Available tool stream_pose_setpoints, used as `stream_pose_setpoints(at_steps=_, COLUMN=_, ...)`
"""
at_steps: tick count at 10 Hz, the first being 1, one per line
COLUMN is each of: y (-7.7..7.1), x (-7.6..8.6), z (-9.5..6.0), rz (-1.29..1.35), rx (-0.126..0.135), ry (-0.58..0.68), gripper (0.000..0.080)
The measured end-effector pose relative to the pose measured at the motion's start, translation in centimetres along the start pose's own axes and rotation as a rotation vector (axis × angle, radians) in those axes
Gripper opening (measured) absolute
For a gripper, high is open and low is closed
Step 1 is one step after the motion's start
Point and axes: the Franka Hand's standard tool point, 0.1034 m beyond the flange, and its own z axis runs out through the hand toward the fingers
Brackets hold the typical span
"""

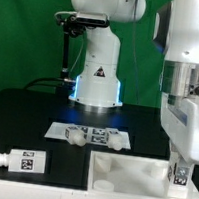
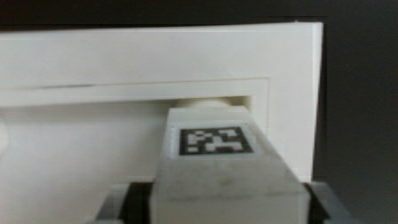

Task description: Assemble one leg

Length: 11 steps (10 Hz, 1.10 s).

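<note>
My gripper (image 2: pixel 217 208) is shut on a leg (image 2: pixel 217 150), a chunky white peg with a black-and-white tag. Dark fingers (image 2: pixel 128 206) press on both of its sides. The leg's narrower end (image 2: pixel 210 103) points into a recessed corner of the wide white tray-like board (image 2: pixel 107 70); whether it is seated there I cannot tell. In the exterior view the gripper (image 1: pixel 180 166) stands at the front right, holding the leg (image 1: pixel 179 179) upright over the board's (image 1: pixel 128 178) right end. Another leg (image 1: pixel 17 161) lies on its side at the front left.
The marker board (image 1: pixel 91 136) lies flat in the middle of the black table. The arm's white base (image 1: pixel 99 67) stands behind it, against a green backdrop. The arm's white links (image 1: pixel 191 58) fill the exterior view's right side.
</note>
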Motion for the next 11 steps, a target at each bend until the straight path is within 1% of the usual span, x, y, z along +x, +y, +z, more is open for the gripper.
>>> stream_pose_setpoints(at_steps=2, y=0.0, x=0.0, z=0.01, rz=-0.073, rx=0.0, ry=0.001, gripper=0.0285)
stream_pose_setpoints(at_steps=3, y=-0.19, x=-0.08, z=-0.03, rz=-0.227, rx=0.015, ry=0.004, gripper=0.0356)
stream_pose_setpoints(at_steps=4, y=-0.42, x=-0.19, z=-0.01, rz=-0.377, rx=0.039, ry=0.008, gripper=0.0554)
stream_pose_setpoints(at_steps=5, y=-0.38, x=-0.26, z=0.03, rz=-0.606, rx=0.038, ry=0.012, gripper=0.0624)
stream_pose_setpoints(at_steps=6, y=-0.17, x=-0.47, z=0.17, rz=-0.67, rx=0.035, ry=0.012, gripper=0.0624)
stream_pose_setpoints(at_steps=7, y=-0.22, x=-0.34, z=0.15, rz=-0.717, rx=0.035, ry=0.014, gripper=0.0644)
stream_pose_setpoints(at_steps=8, y=-0.25, x=-0.23, z=0.16, rz=-0.805, rx=0.034, ry=0.017, gripper=0.0644)
stream_pose_setpoints(at_steps=9, y=-0.32, x=-0.15, z=0.13, rz=-0.979, rx=0.03, ry=0.034, gripper=0.0649)
stream_pose_setpoints(at_steps=10, y=-0.37, x=-0.13, z=0.25, rz=-1.219, rx=0.022, ry=0.054, gripper=0.0649)
stream_pose_setpoints(at_steps=11, y=-0.1, x=-0.37, z=0.75, rz=-1.354, rx=0.005, ry=0.049, gripper=0.0649)
